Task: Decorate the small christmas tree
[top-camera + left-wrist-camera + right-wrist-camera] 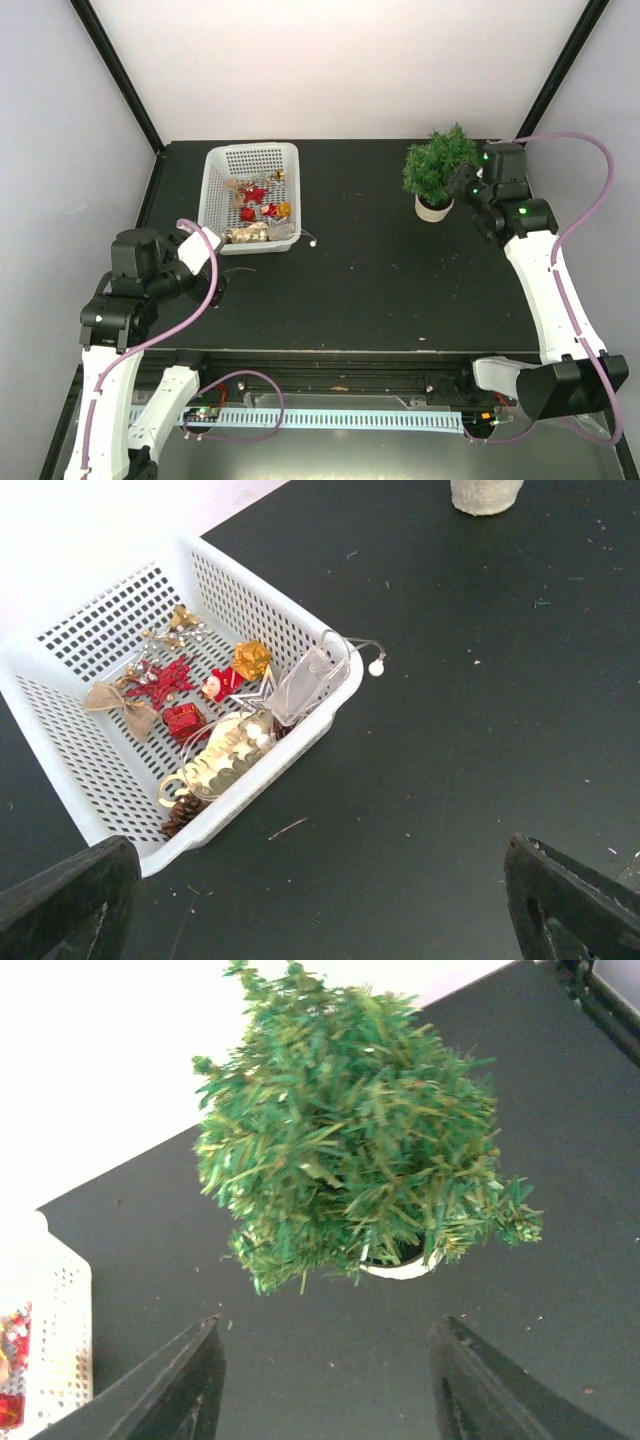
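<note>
The small christmas tree (440, 165) is standing upright in its cream pot (434, 207) at the far right of the bench (380, 280), well apart from everything else. Its branches are showing nothing but green needles; I am not seeing a single decoration on it.

The right gripper (328, 1332) is hovering just beside the tree on its right. Its jaws are standing apart with nothing between them, and the tree is sitting beyond the fingertips, not inside them.

Across the bench, at the far left, the white perforated basket (215, 190) is holding all the ornaments (215, 715): red pieces, a gold one, a burlap bow, a pine cone, a star. A wire with a white bead (376, 666) is hanging over the basket's corner onto the bench. The left gripper (320, 880) is waiting near the basket, jaws spread wide and empty.

So I am judging the decorating as not yet begun: every piece needs picking out and hanging.

The bench is matte black and carrying small flecks of litter. Plain white walls (350, 60) with black corner posts are closing in the space.
</note>
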Available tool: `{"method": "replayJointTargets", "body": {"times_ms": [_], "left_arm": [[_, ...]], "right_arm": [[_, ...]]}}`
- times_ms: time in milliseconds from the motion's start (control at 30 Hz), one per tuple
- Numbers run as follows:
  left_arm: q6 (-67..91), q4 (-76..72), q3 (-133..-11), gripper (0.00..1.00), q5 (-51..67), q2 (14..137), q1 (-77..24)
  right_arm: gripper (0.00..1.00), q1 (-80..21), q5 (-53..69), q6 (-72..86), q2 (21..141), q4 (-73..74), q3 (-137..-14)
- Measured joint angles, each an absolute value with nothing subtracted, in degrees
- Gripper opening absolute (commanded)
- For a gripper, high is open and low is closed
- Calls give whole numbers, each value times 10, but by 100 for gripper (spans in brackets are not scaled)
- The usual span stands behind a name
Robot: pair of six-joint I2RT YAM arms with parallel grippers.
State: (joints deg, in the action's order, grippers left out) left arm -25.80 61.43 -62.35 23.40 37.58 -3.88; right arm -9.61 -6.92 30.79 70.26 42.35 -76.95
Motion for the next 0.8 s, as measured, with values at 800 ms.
{"method": "replayJointTargets", "body": {"times_ms": [800], "left_arm": [[-253,581,-586,99,286,389,-39]], "right_arm": [[54,49,144,424,839,314,-773]]}}
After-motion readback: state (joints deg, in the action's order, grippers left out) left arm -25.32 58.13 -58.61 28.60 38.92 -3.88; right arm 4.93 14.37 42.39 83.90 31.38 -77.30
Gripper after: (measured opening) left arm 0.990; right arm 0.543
